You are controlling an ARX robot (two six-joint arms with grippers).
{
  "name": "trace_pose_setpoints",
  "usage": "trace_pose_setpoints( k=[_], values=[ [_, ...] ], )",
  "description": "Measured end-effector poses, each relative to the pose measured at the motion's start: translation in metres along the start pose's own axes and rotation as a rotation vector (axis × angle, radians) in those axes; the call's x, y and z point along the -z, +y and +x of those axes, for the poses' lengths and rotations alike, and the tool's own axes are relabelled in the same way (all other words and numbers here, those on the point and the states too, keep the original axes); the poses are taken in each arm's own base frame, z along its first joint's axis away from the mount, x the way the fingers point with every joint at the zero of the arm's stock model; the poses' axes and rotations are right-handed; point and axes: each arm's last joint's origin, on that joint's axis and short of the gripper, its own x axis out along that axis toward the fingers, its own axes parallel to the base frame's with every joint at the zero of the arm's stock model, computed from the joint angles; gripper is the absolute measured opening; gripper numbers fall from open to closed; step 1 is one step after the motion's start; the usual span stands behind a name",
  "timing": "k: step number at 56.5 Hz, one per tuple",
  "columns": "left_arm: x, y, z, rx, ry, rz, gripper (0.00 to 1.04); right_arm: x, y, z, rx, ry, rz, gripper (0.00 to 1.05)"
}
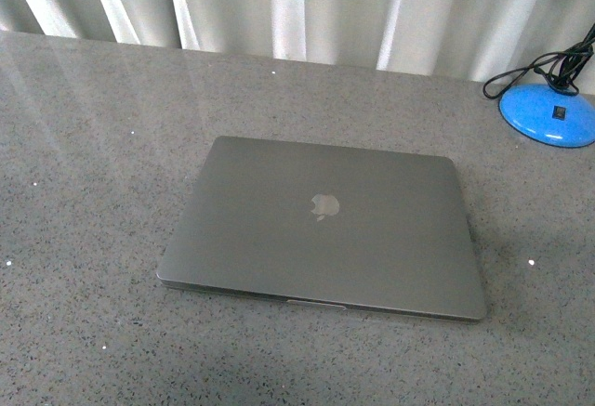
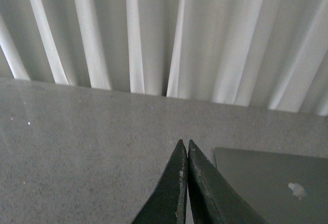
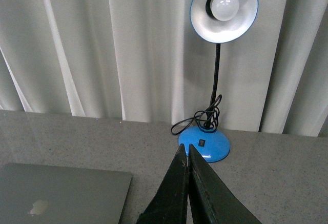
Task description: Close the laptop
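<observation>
The space-grey laptop (image 1: pixel 321 228) lies shut and flat on the grey speckled table, its lid up with the apple logo showing. Neither arm shows in the front view. In the left wrist view my left gripper (image 2: pixel 184 143) is shut and empty, held above the table just beside a corner of the laptop (image 2: pixel 271 183). In the right wrist view my right gripper (image 3: pixel 185 148) is shut and empty, with the laptop (image 3: pixel 61 193) off to one side of it and apart from it.
A blue desk lamp (image 1: pixel 548 113) with a black cord stands at the table's back right; its base (image 3: pixel 205 143) sits just beyond my right fingertips. White pleated curtains (image 1: pixel 297 6) close off the far table edge.
</observation>
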Motion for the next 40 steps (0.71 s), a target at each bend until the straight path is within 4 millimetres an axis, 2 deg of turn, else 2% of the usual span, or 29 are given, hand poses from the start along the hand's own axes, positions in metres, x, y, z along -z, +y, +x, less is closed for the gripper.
trace_pose_setpoints(
  k=[7, 10, 13, 25, 27, 40],
  values=[
    [0.000, 0.000, 0.000, 0.000, 0.002, 0.000, 0.04, 0.000, 0.000, -0.002, 0.000, -0.002, 0.000, 0.01],
    [0.000, 0.000, 0.000, 0.000, 0.002, 0.000, 0.04, 0.005, 0.000, -0.010, 0.000, 0.037, 0.000, 0.01],
    [0.000, 0.000, 0.000, 0.000, 0.003, 0.000, 0.04, 0.003, 0.000, -0.013, 0.000, 0.004, 0.000, 0.01],
    [0.000, 0.000, 0.000, 0.000, 0.003, 0.000, 0.04, 0.003, 0.000, -0.013, 0.000, 0.004, 0.000, 0.01],
    [0.000, 0.000, 0.000, 0.000, 0.003, 0.000, 0.04, 0.003, 0.000, -0.013, 0.000, 0.004, 0.000, 0.03],
    [0.000, 0.000, 0.000, 0.000, 0.003, 0.000, 0.42, 0.003, 0.000, -0.013, 0.000, 0.004, 0.000, 0.40]
  ],
)
